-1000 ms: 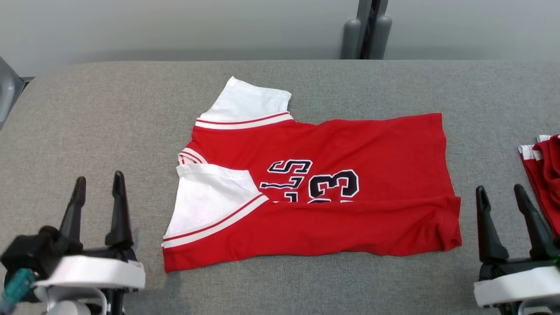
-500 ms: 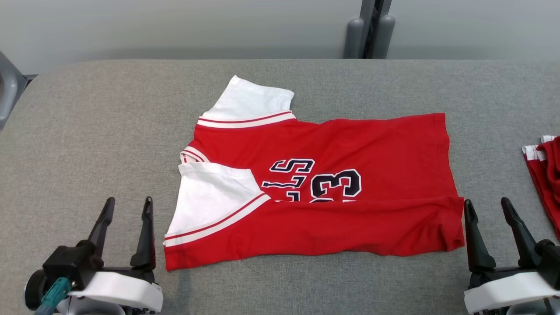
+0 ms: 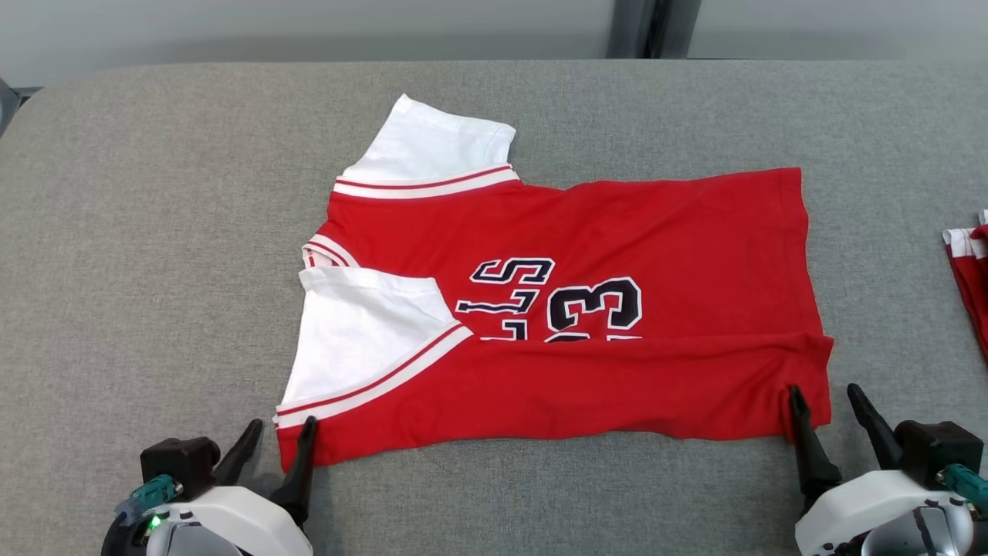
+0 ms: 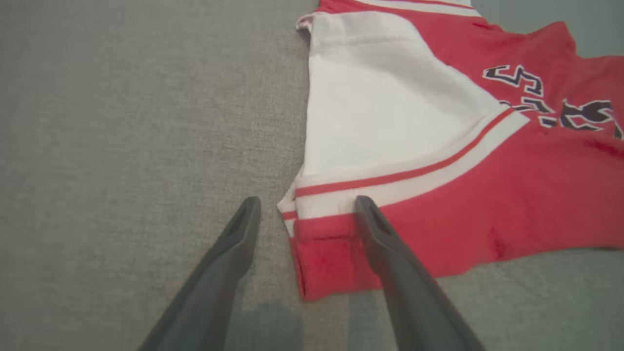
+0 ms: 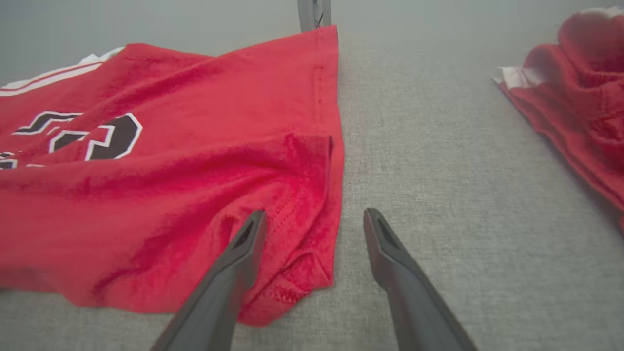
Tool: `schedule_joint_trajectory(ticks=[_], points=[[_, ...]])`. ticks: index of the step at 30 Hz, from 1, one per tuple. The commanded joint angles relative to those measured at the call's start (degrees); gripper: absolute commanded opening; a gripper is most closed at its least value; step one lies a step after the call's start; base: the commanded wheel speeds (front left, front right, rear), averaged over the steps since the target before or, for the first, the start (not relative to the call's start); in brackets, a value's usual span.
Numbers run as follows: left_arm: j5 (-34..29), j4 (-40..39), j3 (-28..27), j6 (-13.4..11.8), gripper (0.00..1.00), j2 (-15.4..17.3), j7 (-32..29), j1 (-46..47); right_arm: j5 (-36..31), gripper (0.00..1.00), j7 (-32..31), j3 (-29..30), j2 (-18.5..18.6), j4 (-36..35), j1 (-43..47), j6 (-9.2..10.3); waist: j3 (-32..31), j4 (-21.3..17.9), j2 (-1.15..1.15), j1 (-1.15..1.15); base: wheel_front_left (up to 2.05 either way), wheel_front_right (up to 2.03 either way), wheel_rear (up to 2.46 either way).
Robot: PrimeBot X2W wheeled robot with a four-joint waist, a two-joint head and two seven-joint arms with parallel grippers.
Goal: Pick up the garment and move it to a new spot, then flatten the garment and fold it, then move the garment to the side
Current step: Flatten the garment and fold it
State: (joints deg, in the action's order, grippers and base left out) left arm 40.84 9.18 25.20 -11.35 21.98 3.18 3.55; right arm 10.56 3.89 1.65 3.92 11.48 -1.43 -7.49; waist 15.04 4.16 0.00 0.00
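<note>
Red garment [image 3: 587, 309]: lies flat in the middle of the grey fabric-covered table [image 3: 154, 232], collar end to the left, hem to the right. Near long edge folded up over the body, cutting off the lower part of the dark, white-outlined number and letters. One white sleeve sticks out at the far left; the other lies folded in over the near-left part, its red-and-white striped band running diagonally.

Left gripper [image 3: 282, 422]: sits at the near-left corner of the garment, fingers spread apart and clamped on nothing. Straddles that corner, with the left finger over bare table just beside the cloth and the right finger over the red folded edge, its tip near the striped band. Hard to tell whether the fingertips press on the fabric or stand just above it.

Right gripper [image 3: 823, 390]: sits at the near-right corner, fingers likewise spread apart and gripping nothing. Straddles the hem corner, with the left finger over the rumpled red cloth and the right finger over bare table just beside the hem. Contact with the fabric again not clear.

Second red-and-white cloth [image 3: 971, 270]: lies bunched at the right edge of the table, well apart from the garment.
</note>
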Motion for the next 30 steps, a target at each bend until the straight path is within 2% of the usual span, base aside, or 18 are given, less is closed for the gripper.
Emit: schedule_joint_trajectory(ticks=[1, 8, 9, 10, 11, 12, 13, 14, 21, 30], points=[[1.07, 0.86, -0.02, 0.63, 1.00, -0.28, -0.66, 0.72, 0.16, 1.00, -0.05, 0.10, 0.13, 1.21, -0.95, -0.01, 0.63, -0.05, 0.00, 0.00, 0.00, 0.00, 0.00], [5.28, 5.91, -0.04, 2.42, 1.00, -1.59, -5.06, 1.26, 1.53, 1.00, -2.16, -1.55, -0.08, 5.93, -2.24, -0.01, 2.12, 0.03, 0.00, 0.00, 0.00, 0.00, 0.00], [6.08, 6.34, -0.04, 2.81, 1.00, -1.84, -5.62, 1.40, 1.93, 0.57, -2.62, -2.02, -0.10, 6.28, -2.27, -0.02, 2.23, 0.00, 0.00, 0.00, 0.00, 0.00, 0.00], [7.09, 6.70, -0.07, 3.29, 1.00, -2.23, -6.27, 1.41, 2.22, 0.32, -2.82, -2.17, -0.02, 6.50, -2.43, -0.02, 2.31, -0.05, 0.00, 0.00, 0.00, 0.00, 0.00], [7.52, 7.04, 0.04, 3.55, 1.00, -2.35, -6.97, 1.45, 2.83, 0.00, -2.99, -2.13, -0.07, 6.66, -2.46, -0.02, 2.35, -0.11, 0.00, 0.00, 0.00, 0.00, 0.00], [8.15, 7.19, 0.16, 4.13, 0.74, -2.41, -7.66, 1.39, 3.03, 0.00, -3.27, -2.36, -0.03, 6.78, -2.36, -0.02, 2.37, -0.20, 0.00, 0.00, 0.00, 0.00, 0.00], [9.03, 6.97, 0.22, 4.80, 0.14, -2.81, -8.16, 1.18, 3.36, 0.00, -3.42, -2.52, 0.03, 6.68, -2.32, 0.01, 2.37, -0.27, 0.00, 0.00, 0.00, 0.00, 0.00], [9.00, 6.81, 0.44, 4.87, 0.00, -2.57, -8.75, 1.09, 3.75, 0.00, -3.61, -2.65, 0.18, 6.50, -2.24, 0.02, 2.35, -0.33, 0.00, 0.00, 0.00, 0.00, 0.00], [9.34, 3.66, -0.71, 5.09, 0.00, -0.62, -8.05, 0.47, 5.65, 0.00, -5.16, -2.61, 0.94, 3.57, -1.51, 0.02, 1.86, -0.33, 0.00, 0.00, 0.00, 0.00, 0.00], [10.33, -5.18, -1.40, 2.99, 0.00, 3.77, -10.95, -5.07, 8.45, 0.00, -12.08, -1.28, 2.41, -4.11, 4.52, 0.01, -1.34, 0.25, 0.00, 0.00, 0.00, 0.00, 0.00]])
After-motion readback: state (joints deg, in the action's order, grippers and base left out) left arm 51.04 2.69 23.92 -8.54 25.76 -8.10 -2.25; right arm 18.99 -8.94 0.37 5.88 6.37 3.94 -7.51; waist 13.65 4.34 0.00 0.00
